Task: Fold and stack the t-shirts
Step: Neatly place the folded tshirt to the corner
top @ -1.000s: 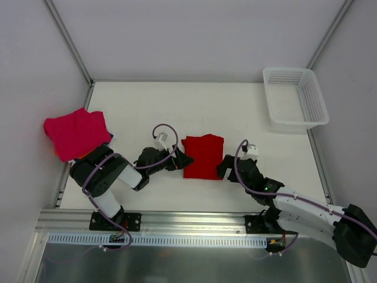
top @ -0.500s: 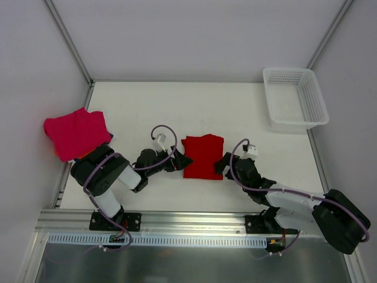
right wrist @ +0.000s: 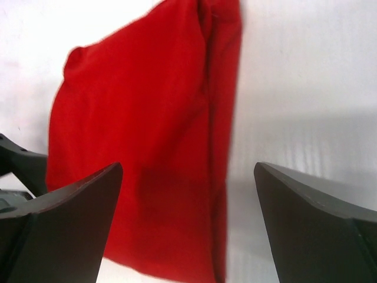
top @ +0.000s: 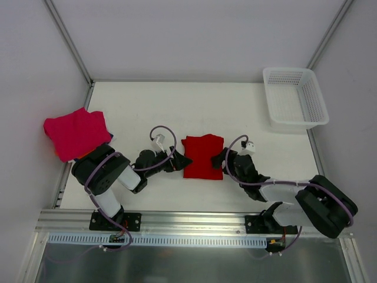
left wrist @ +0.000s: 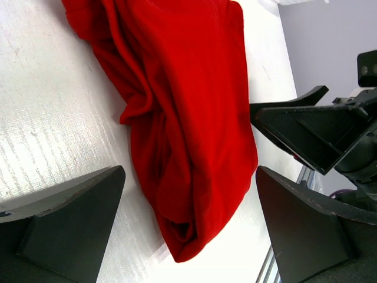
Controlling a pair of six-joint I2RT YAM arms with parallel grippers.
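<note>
Red t-shirt (top: pixel 203 156), folded, lies flat on the tabletop (top: pixel 177 106) at front-ctr, btw the two arms. L arm (top: pixel 103 174) stretches low across from the left. Its jaws stand wide open w/ nothing gripped, tips just beside the shirt's left edge. L wrist view: shirt (left wrist: pixel 188 118) shows bunched folds along one side and its near corner sits in the gap btw the fingers (left wrist: pixel 65 224). R arm (top: pixel 283 194) lies low on the right, jaws likewise spread wide & empty, tips at the shirt's right edge; can't tell if they touch cloth. R wrist view: shirt (right wrist: pixel 141 147) just ahead of the fingers (right wrist: pixel 59 218). Pink t-shirt (top: pixel 75 132) sits at the tabletop's far-left edge, well apart from the red one. White basket (top: pixel 294 125) stands in the back-right corner.
</note>
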